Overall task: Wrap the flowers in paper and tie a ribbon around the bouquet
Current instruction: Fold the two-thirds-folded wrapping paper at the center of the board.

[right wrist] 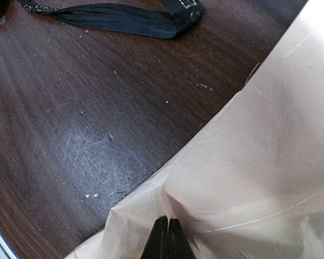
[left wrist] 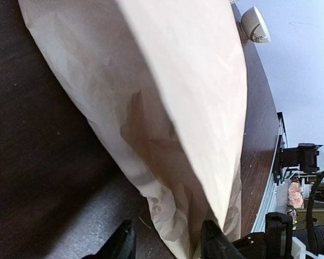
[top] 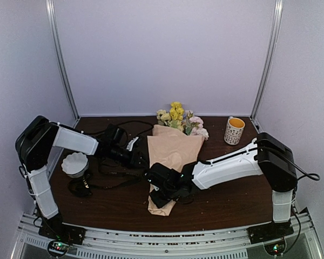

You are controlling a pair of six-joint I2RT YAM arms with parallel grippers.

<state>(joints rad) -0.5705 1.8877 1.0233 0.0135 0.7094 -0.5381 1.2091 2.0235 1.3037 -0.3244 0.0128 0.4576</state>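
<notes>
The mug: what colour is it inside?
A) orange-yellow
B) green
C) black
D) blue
A: the top view looks down into the mug, which stands to the right of the flowers, and its inside shows orange-yellow.

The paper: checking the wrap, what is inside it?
The flowers: yellow, cream and pink blossoms show beyond the paper's far, wide end. Their stems are covered by it.
</notes>
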